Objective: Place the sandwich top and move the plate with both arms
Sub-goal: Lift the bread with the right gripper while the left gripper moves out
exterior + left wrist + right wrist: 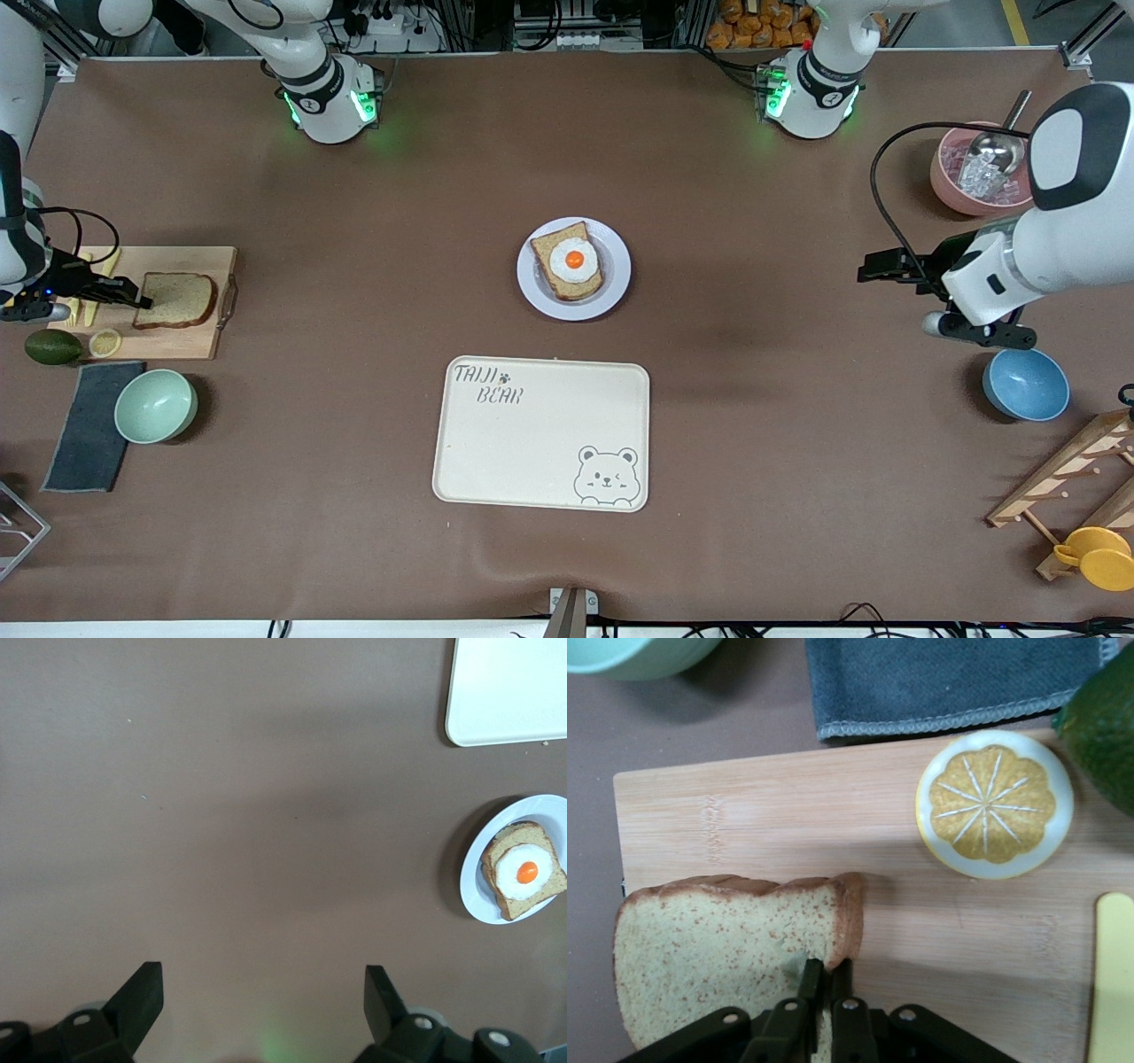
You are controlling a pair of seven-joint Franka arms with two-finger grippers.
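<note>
I have the right gripper pinched on the bread slice at frame left, left gripper waiting open; topping the egg toast and moving the plate remain.

Bright, even light falls from overhead across the brown table, and colours read true. Shadows are soft and short: a faint smudge around the plate, a darker one tucked beside the pale green bowl, and broad dim patches on the bare surface toward the left arm's end. Green glow from the arm bases tints the table's edge by the robots. The front view stays sharp corner to corner. In the right wrist view the sandwich top looks crisp, its own fingers slightly soft.
</note>
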